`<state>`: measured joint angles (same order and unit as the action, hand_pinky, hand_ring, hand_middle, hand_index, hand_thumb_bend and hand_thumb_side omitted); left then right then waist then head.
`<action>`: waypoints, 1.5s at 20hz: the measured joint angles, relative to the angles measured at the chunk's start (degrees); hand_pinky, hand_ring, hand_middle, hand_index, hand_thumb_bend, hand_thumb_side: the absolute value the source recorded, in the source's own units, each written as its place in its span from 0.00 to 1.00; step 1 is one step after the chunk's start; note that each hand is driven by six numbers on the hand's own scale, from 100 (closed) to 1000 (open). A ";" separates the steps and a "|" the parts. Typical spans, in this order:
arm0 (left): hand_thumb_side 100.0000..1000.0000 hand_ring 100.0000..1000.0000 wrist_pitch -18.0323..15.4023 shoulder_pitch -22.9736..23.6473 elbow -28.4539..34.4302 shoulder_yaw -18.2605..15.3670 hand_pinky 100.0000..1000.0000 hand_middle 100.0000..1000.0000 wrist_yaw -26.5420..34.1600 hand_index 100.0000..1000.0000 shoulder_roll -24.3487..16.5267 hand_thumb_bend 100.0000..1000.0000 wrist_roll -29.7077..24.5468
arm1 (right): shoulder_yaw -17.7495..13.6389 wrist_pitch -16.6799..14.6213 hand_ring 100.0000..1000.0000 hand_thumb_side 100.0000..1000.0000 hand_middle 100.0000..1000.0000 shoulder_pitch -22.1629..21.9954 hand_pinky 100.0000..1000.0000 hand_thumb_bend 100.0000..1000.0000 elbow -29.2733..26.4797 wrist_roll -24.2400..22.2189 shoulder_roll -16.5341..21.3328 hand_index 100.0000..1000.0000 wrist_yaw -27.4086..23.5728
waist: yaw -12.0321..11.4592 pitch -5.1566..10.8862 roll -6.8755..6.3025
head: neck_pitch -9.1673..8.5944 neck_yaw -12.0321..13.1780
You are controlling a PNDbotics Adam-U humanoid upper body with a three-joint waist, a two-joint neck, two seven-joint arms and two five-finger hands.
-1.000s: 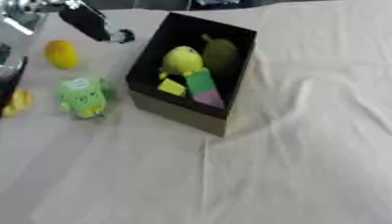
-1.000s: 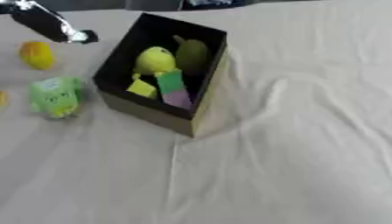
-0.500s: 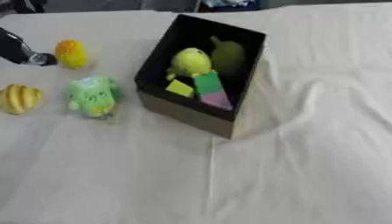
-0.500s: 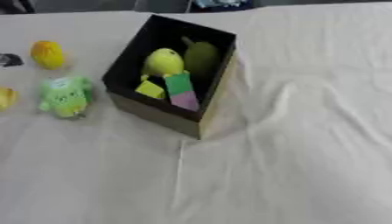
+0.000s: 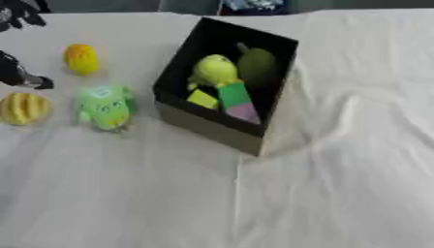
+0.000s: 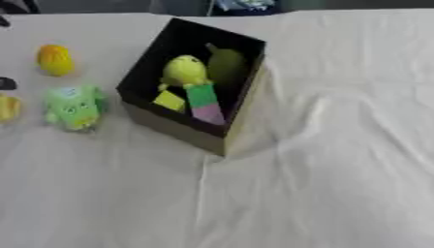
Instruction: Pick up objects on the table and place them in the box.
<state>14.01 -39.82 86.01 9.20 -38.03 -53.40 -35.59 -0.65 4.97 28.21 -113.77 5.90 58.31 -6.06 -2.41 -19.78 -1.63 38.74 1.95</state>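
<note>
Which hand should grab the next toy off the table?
Probably the left. The left hand is at the table's left edge, close to the green toy and two yellow toys, all left of the box. The right hand is not in view.

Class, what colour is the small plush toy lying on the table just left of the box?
The small plush toy is light green, seen best in the left eye view.

Cloth, card and matt toys

The table [image 5: 339, 184] is covered in creased white cloth; the box [image 5: 222, 130] looks matt black card inside, and the green toy [image 5: 104, 106] appears soft.
</note>
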 measured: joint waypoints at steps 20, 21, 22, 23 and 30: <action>0.00 0.88 -1.58 0.21 -11.19 -1.75 0.87 0.85 -4.27 0.88 -0.06 0.68 -3.45 | -0.74 2.01 0.78 0.74 0.60 -0.98 0.82 0.00 0.00 2.15 -0.16 0.75 -4.77 | 0.66 -0.39 0.21 | -0.95 0.87; 0.00 0.88 -1.59 0.07 -11.73 -1.77 0.87 0.85 -4.52 0.88 -0.02 0.68 -3.45 | -0.76 2.03 0.78 0.74 0.60 -0.99 0.82 0.00 0.00 2.18 -0.17 0.75 -4.80 | 0.68 -0.43 0.26 | -1.01 0.84; 0.00 0.88 -1.61 -0.05 -12.24 -1.80 0.87 0.85 -4.80 0.87 0.01 0.68 -3.45 | -0.78 2.09 0.78 0.74 0.60 -0.99 0.82 0.00 0.00 2.26 -0.18 0.75 -4.80 | 0.73 -0.49 0.26 | -1.02 0.81; 0.00 0.88 -1.63 -0.11 -12.73 -1.81 0.87 0.85 -5.03 0.87 0.04 0.69 -3.47 | -0.82 2.11 0.78 0.74 0.60 -1.00 0.82 0.00 0.00 2.29 -0.23 0.75 -4.81 | 0.80 -0.54 0.26 | -1.03 0.78; 0.00 0.86 -1.87 -0.15 -15.97 -1.70 0.85 0.82 -7.65 0.85 0.65 0.69 -4.35 | -1.06 2.29 0.78 0.75 0.60 -1.04 0.82 0.00 0.00 2.53 -0.59 0.75 -4.81 | 0.98 -1.06 0.26 | -1.03 0.98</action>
<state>12.14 -39.97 70.04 7.50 -45.67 -52.75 -39.94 -1.72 7.26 27.17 -113.77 8.43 57.71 -10.87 -1.43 -20.84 -1.37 37.71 2.93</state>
